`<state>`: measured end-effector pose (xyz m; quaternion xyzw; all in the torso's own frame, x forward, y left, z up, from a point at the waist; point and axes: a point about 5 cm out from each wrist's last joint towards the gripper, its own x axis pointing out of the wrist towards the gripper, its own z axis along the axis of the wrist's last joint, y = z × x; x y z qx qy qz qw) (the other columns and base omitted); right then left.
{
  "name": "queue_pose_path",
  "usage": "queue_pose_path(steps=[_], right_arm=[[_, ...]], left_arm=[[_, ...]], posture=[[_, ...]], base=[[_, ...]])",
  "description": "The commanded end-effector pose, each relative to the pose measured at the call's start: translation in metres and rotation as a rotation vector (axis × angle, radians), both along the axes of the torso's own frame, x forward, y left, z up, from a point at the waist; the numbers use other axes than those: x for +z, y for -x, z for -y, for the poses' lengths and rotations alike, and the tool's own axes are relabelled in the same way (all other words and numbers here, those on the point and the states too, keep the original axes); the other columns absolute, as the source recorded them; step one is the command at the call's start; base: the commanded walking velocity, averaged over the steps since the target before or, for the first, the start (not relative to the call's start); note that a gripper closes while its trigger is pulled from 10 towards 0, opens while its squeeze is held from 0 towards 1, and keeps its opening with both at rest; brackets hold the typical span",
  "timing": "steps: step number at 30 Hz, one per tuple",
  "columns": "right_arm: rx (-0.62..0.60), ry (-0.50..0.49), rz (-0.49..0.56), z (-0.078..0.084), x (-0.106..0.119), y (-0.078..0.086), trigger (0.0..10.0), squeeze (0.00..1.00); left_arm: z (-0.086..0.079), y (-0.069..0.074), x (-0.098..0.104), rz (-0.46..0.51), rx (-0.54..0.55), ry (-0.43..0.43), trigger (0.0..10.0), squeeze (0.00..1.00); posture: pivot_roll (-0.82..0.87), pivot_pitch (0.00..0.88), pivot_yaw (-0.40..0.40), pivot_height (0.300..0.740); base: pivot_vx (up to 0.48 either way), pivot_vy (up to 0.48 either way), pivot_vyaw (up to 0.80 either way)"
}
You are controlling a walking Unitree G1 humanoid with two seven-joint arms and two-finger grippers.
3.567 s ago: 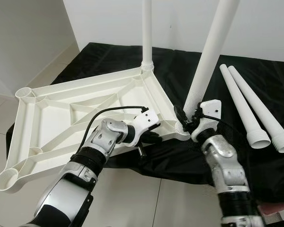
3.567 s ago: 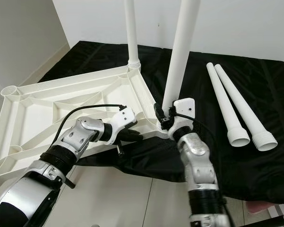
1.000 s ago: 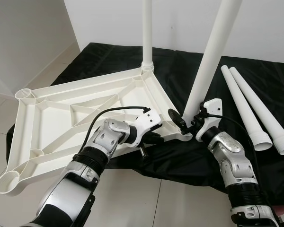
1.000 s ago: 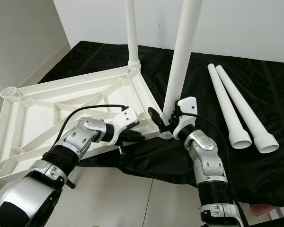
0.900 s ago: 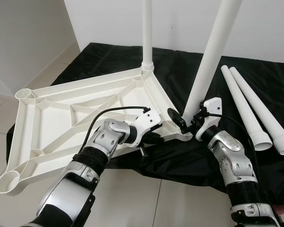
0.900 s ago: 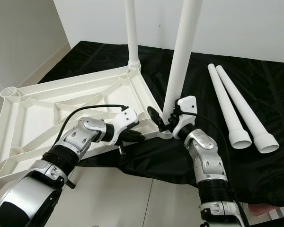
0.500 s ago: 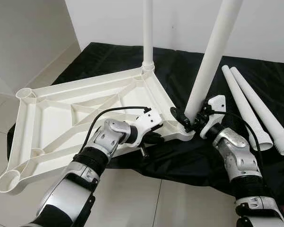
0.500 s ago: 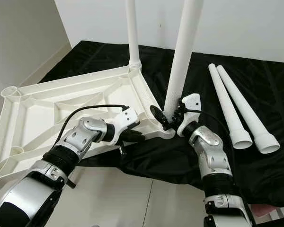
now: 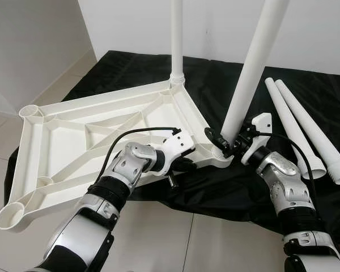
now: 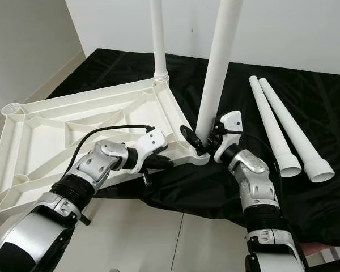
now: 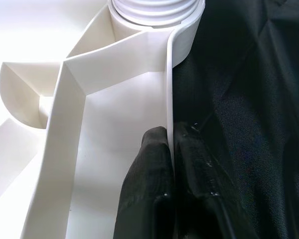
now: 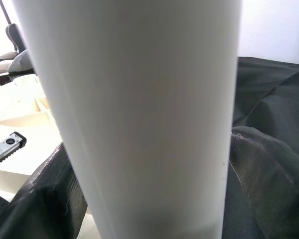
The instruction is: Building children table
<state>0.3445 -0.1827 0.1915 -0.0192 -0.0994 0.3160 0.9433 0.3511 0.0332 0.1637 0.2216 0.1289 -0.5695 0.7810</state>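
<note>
- Left pincer (image 9: 184,165) — clenched on tabletop (image 9: 73,141) rim, frame centre.
- Right pincer (image 9: 224,144) — fingers astride near leg (image 9: 246,79), grip uncertain.
- Two loose legs (image 9: 297,124) — right, on black cloth (image 9: 215,85).

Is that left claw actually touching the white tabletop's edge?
Touching. The left wrist view shows the left gripper with its two black fingers pressed on either side of the tabletop's thin rim, no gap.

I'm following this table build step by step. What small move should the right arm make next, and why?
Probably close the right pincer on the leaning leg and twist it further into its corner socket. The leg tilts compared with the upright leg, so it looks not fully seated, while the left pincer pinches the tabletop rim to steady it.
</note>
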Motion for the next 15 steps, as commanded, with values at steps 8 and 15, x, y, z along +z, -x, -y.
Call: queue_pose_path(steps=[8, 15], right_arm=[[0.047, -0.001, 0.018, 0.0023, 0.0046, -0.0001, 10.0, 0.00], [0.093, 0.024, 0.019, 0.0021, 0.0056, 0.0016, 10.0, 0.00]], left_arm=[[-0.0075, 0.0023, -0.0175, -0.049, 0.045, -0.046, 10.0, 0.00], [-0.0082, 0.0031, -0.0186, -0.052, 0.045, -0.048, 10.0, 0.00]], posture=[[-0.14, 0.098, 0.097, 0.740], [-0.14, 0.099, 0.097, 0.740]], base=[[0.000, 0.000, 0.00], [0.000, 0.000, 0.00]])
